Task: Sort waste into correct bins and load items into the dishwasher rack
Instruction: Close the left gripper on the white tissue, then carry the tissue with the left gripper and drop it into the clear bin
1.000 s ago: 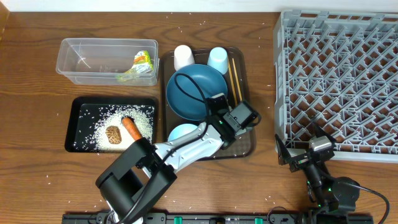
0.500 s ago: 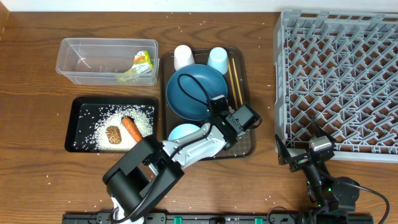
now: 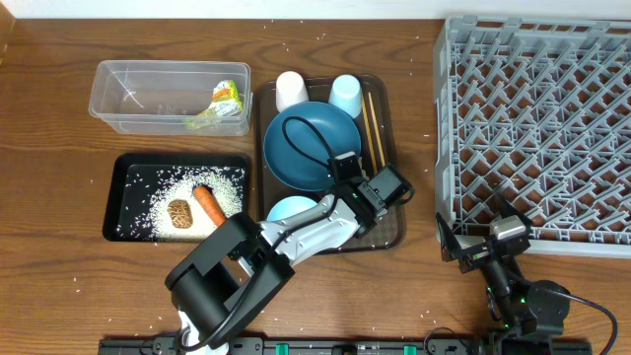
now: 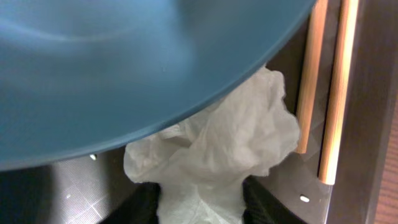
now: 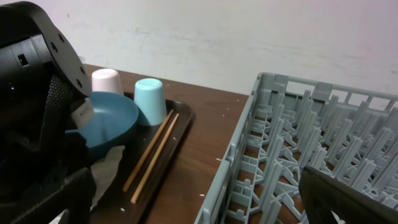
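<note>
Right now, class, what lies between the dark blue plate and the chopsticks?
A crumpled white tissue fills the gap from the plate rim to the chopsticks, as the left wrist view shows.

Left gripper (image 4: 202,208) is closing — onto the tissue (image 4: 224,137).

In the left wrist view, we see the plate (image 4: 124,62) overflow the frame and cover part of the tissue (image 4: 230,143); the chopsticks (image 4: 339,93) are cropped above. From overhead, the left arm (image 3: 296,232) hides that tissue, and the rack (image 3: 532,128) runs off the right edge.
</note>
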Available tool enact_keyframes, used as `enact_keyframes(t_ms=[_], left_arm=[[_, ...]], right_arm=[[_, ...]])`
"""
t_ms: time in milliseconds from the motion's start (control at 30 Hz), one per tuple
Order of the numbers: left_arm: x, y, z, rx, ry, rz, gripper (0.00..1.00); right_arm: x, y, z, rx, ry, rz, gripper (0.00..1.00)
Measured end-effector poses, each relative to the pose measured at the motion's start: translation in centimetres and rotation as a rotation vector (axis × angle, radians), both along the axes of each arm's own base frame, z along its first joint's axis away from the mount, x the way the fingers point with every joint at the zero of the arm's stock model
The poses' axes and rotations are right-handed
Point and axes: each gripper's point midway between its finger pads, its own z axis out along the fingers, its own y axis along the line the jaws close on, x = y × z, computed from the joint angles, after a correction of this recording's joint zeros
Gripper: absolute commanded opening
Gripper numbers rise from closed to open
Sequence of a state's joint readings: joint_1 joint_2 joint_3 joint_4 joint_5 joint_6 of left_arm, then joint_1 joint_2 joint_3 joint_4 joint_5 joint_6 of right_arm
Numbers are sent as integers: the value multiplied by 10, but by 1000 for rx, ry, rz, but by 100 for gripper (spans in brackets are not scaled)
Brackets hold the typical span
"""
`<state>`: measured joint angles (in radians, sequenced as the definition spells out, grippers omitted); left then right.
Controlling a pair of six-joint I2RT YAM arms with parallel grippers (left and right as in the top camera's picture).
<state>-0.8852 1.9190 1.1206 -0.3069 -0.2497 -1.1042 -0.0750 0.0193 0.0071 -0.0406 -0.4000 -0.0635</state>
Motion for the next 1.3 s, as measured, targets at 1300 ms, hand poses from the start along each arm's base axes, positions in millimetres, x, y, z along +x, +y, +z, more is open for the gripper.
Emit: enact_keyframes(t_ms=[1300], left_arm=[[57,82,208,-232,-463,279,6]], right_arm=[[0,0,0,0,0,0,99]])
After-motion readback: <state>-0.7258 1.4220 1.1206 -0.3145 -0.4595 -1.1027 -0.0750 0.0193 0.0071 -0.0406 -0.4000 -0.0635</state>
